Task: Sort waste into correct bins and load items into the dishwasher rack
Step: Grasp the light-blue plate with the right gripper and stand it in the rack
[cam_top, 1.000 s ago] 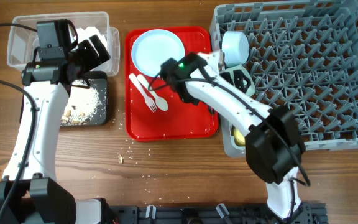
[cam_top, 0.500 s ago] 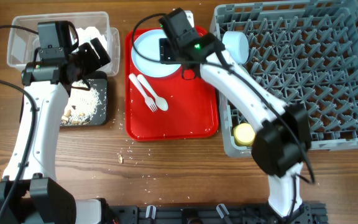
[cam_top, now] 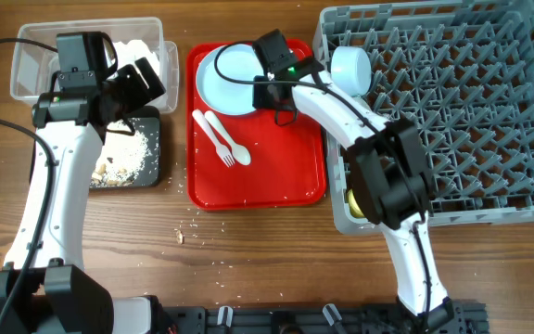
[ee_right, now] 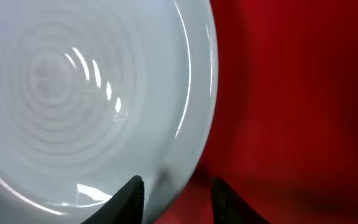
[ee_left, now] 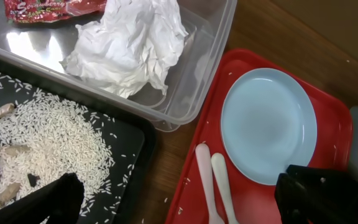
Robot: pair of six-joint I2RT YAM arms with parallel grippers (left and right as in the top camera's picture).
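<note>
One pale blue plate (cam_top: 233, 67) lies flat at the far end of the red serving tray (cam_top: 276, 172). The right fingers (ee_right: 133, 198) stand parted astride its rim on the side toward the rack. One tip is over the plate's face and the other over the red of the tray, with the rim running through the gap. Whether either tip touches the plate cannot be told.

Just nearer on the same tray, the fork and spoon (cam_top: 213, 137) lie side by side on a slant. To the right, the grey dishwasher rack (cam_top: 452, 111) holds a pale blue bowl (cam_top: 351, 67) at its far left corner. A yellow cup (cam_top: 360, 199) sits at its near left corner, partly hidden by the right arm.

Left of the red tray, the clear tub (cam_top: 26, 65) contains crumpled white tissue (ee_left: 132, 43) and the red wrapper (ee_left: 48, 7). The black tray (cam_top: 151, 158) sits against its near side and carries the rice scraps (ee_left: 48, 137). The left fingers (ee_left: 48, 202) hang above these bins, spread wide with nothing between them. A few crumbs dot the desk (cam_top: 248, 260).
</note>
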